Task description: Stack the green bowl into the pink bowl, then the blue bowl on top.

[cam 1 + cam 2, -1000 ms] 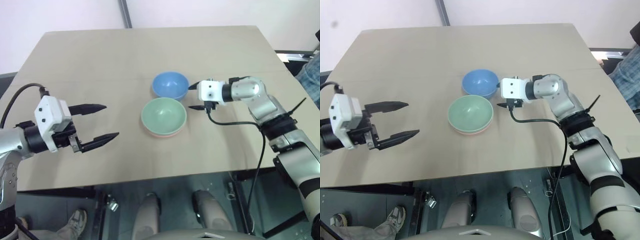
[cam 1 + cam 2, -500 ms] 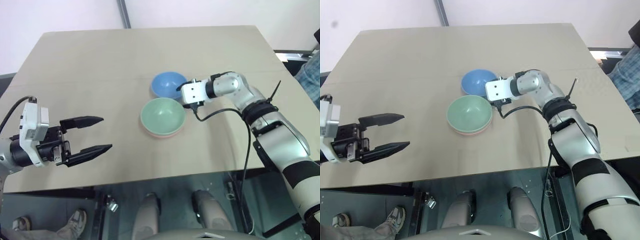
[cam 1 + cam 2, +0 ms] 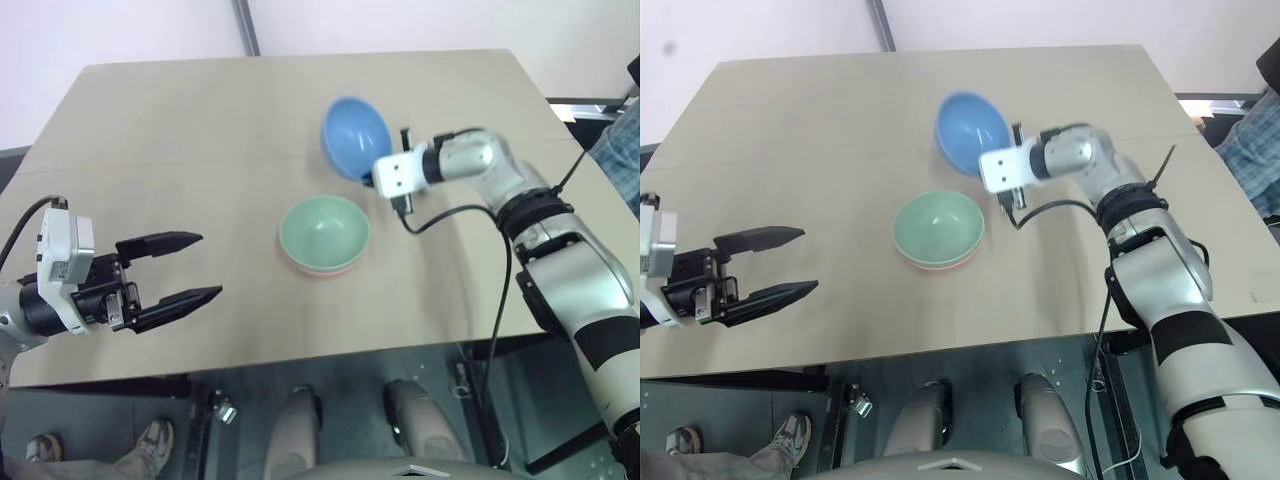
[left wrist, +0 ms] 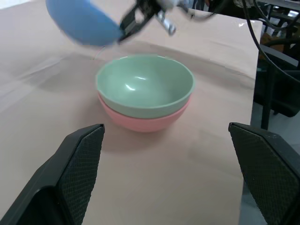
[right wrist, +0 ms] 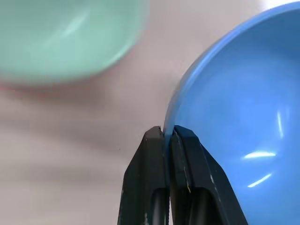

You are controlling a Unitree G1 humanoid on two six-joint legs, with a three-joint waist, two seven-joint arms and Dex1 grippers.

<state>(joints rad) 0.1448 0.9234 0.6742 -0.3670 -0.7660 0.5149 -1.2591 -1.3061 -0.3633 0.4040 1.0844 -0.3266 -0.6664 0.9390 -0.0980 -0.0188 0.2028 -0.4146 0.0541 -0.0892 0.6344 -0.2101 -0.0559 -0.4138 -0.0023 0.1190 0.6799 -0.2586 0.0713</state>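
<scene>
Sky-blue plastic now hangs above the tan table [image 3: 180, 110]: the blue bowl [image 3: 356, 138], which a second ago sat on the tabletop just beyond the stacked pair, has come up off the surface and tilted, its hollow turned toward the right. The right gripper [image 5: 165, 133], whose fingers a second ago stood apart at the bowl's right rim, has pressed together and pinches that rim, one finger inside and one outside the wall. The right arm reaches in from the right, bent at the elbow, its wrist turned toward the left with a black cable looping beneath it. The green bowl [image 3: 324, 230] has stayed nested in the pink bowl [image 4: 143, 121] near the middle of the table, just to the near side of the lifted bowl. The left gripper [image 3: 178, 268] has drawn slightly toward the left edge since then and hovers over the near-left part of the table, well apart from the bowls, its two black fingers spread wide and empty. Only a thin band of the pink bowl shows below the green rim in the head views.
</scene>
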